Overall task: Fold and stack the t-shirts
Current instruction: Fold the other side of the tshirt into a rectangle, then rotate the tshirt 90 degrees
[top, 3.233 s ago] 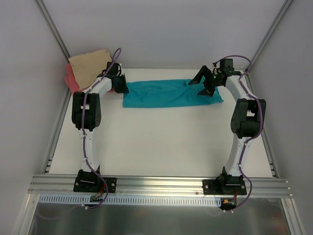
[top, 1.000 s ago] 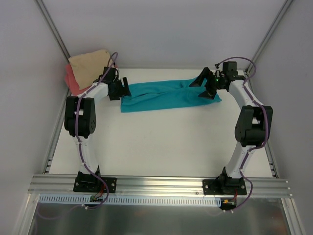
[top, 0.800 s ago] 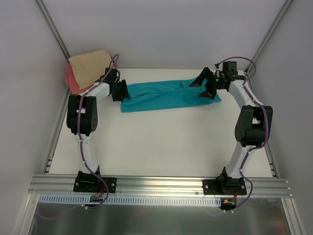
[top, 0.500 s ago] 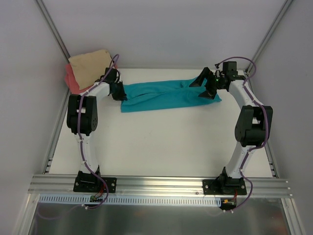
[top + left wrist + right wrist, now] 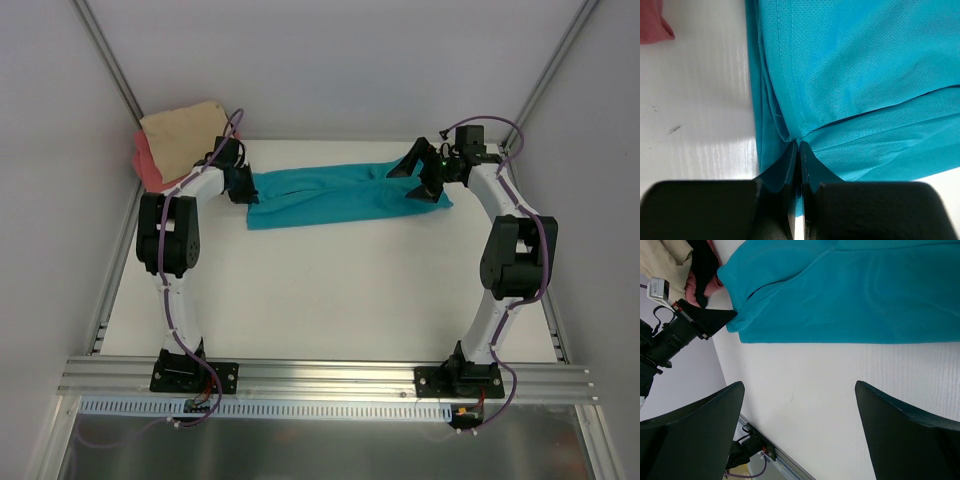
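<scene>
We are clamping the left gripper (image 5: pixel 799 150) on the left end of the teal t-shirt (image 5: pixel 340 195), which is lying along the far edge of the worktop (image 5: pixel 330 290). We are holding the right gripper (image 5: pixel 418 178) wide open at its right end; the tan t-shirt (image 5: pixel 185 135) is lying on the coral t-shirt (image 5: pixel 148 166) in the far-left corner.

I find no legible text, brand, number or sign in any view. One small white tag (image 5: pixel 658 288), up-left of my right claw (image 5: pixel 800 385), is too small to read.

Bright, even light; soft glare on table (image 5: pixel 705 150).
</scene>
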Controlling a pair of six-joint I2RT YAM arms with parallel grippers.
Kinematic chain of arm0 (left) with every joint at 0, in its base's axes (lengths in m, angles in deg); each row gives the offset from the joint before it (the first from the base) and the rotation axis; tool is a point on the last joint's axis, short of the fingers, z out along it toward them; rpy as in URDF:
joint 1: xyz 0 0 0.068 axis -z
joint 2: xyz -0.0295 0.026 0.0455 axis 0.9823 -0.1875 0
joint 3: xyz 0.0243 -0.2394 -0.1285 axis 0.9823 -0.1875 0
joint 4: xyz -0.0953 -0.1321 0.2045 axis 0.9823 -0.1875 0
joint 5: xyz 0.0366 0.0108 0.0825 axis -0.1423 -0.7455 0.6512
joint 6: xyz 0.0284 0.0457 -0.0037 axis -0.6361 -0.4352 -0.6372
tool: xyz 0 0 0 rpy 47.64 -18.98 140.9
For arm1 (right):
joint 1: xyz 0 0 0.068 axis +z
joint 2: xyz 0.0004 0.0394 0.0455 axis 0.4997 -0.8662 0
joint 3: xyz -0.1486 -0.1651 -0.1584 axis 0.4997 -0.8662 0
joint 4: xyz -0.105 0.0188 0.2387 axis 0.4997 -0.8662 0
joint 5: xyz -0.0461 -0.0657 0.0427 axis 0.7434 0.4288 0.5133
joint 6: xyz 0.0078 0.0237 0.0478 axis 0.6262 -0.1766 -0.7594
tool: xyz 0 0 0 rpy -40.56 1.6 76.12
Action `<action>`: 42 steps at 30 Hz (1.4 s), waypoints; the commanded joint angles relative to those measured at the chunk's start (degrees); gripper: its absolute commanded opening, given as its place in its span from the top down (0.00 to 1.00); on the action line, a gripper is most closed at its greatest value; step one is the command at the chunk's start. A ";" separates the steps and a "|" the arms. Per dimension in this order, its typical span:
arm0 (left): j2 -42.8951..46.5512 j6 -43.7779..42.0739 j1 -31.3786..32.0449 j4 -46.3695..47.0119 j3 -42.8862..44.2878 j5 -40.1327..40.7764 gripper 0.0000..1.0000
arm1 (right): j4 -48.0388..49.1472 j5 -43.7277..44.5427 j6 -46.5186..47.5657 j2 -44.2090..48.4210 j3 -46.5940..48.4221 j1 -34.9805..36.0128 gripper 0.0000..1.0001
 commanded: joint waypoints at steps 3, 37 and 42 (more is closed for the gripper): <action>4.77 -2.13 0.11 0.24 2.18 2.26 1.00 | -0.44 -0.27 0.49 -0.04 1.28 0.57 0.01; 12.07 -1.25 -0.94 3.06 3.23 8.78 0.01 | -3.78 1.57 1.29 -17.17 17.72 0.57 0.01; 16.72 0.68 -1.03 0.60 3.50 5.53 0.01 | -0.89 3.59 -0.55 -22.01 17.02 0.48 0.01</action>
